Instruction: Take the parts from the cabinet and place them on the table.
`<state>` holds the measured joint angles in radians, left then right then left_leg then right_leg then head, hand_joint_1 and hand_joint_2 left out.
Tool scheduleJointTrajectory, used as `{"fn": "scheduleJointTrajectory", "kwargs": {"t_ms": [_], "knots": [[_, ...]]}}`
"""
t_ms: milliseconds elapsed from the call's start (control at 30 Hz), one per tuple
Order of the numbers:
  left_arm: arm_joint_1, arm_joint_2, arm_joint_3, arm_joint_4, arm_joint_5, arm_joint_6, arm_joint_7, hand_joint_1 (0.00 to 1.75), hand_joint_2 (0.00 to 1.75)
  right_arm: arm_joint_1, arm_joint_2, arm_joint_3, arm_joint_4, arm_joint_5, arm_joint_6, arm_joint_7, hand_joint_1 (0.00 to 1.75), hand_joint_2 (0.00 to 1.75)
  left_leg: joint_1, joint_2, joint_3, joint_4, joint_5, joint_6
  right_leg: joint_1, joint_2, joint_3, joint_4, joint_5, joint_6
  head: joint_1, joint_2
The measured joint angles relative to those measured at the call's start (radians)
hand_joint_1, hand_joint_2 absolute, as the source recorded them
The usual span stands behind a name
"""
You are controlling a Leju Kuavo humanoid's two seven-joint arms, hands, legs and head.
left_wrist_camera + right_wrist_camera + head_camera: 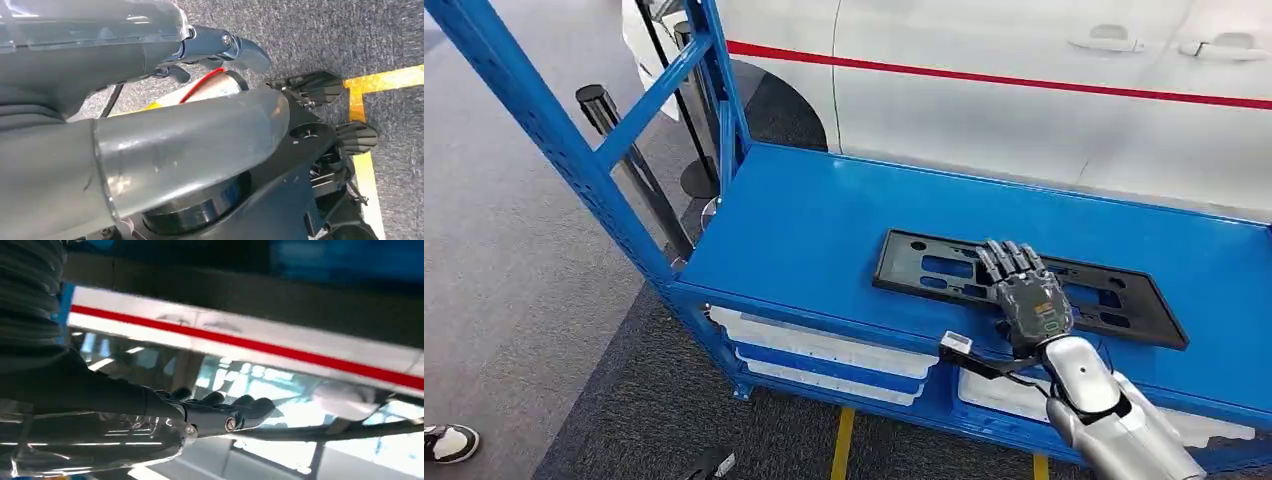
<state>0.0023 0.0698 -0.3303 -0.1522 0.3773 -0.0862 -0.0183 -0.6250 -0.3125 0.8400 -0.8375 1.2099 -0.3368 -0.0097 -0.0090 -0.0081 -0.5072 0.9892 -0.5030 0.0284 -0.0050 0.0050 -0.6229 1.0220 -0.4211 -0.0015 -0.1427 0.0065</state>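
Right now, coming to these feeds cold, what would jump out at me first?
First, the bright blue metal shelf across the head view, with a flat black plastic frame-shaped part lying on its top toward the right. The right hand hovers above that part, fingers extended. Behind the shelf stands a white car body with a red stripe.

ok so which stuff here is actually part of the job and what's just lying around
Part of the job:
- black plastic part, lying flat on the shelf
- blue shelf that holds it
- right hand, hovering over the part

Just lying about:
- white car behind the shelf
- white bins under the shelf
- black post
- a person's shoe on the floor
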Motion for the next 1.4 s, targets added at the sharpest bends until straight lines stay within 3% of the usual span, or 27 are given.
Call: {"fn": "scheduleJointTrajectory", "kwargs": {"t_ms": [167, 200, 233, 533, 1067, 1100, 1400], "knots": [[-0.001, 0.0, 0.0, 0.0, 0.003, -0.002, -0.023, 0.0, 0.0, -0.005, 0.058, -0.043, 0.126, 0.058, -0.016, 0.07, 0.0, 1.75, 0.0, 0.0, 0.0, 0.0, 0.0, 0.0, 0.0, -0.001, 0.001, 0.0, 0.0, 0.0, 0.0, 0.0], [-0.001, 0.0, 0.0, 0.0, 0.003, -0.002, -0.026, 0.0, 0.0, -0.01, 0.066, -0.054, 0.153, 0.06, -0.012, 0.07, 1.45, 1.75, 0.0, 0.0, 0.001, 0.0, 0.0, 0.0, 0.0, -0.001, 0.001, 0.0, 0.0, 0.0, 0.0, 0.0], [-0.001, 0.0, 0.0, 0.0, 0.004, -0.002, -0.028, 0.0, 0.0, -0.019, 0.074, -0.068, 0.183, 0.06, -0.004, 0.069, 1.75, 1.75, 0.0, 0.0, 0.002, 0.0, 0.0, 0.0, 0.0, 0.0, 0.002, 0.0, 0.0, 0.0, 0.0, 0.0], [0.0, 0.0, 0.0, 0.0, 0.016, 0.001, -0.028, 0.0, 0.0, -0.023, 0.101, -0.143, 0.322, 0.033, 0.014, 0.052, 1.75, 1.75, 0.0, 0.0, 0.011, -0.001, -0.003, 0.0, 0.002, 0.0, 0.014, -0.002, -0.001, 0.001, 0.0, 0.0], [0.005, -0.003, 0.0, 0.0, 0.041, -0.006, -0.043, 0.0, 0.0, 0.0, 0.102, -0.193, 0.332, 0.007, 0.029, 0.009, 1.75, 1.75, -0.001, 0.002, 0.014, 0.0, -0.003, 0.0, 0.002, 0.0, 0.019, -0.004, -0.001, 0.001, 0.0, 0.0], [0.005, -0.003, 0.0, 0.0, 0.042, -0.008, -0.044, 0.0, 1.75, 0.003, 0.1, -0.197, 0.327, 0.006, 0.029, 0.008, 1.75, 1.75, -0.001, 0.002, 0.014, 0.0, -0.003, 0.001, 0.002, 0.0, 0.019, -0.004, -0.001, 0.001, 0.0, 0.0], [0.006, -0.003, 0.002, 0.0, 0.054, -0.003, -0.012, 0.0, 1.75, 0.025, 0.085, -0.22, 0.285, -0.003, 0.026, -0.009, 1.75, 1.75, -0.001, 0.001, 0.014, 0.0, -0.003, 0.001, 0.002, 0.0, 0.02, -0.005, -0.001, 0.001, 0.0, 0.0]]}}
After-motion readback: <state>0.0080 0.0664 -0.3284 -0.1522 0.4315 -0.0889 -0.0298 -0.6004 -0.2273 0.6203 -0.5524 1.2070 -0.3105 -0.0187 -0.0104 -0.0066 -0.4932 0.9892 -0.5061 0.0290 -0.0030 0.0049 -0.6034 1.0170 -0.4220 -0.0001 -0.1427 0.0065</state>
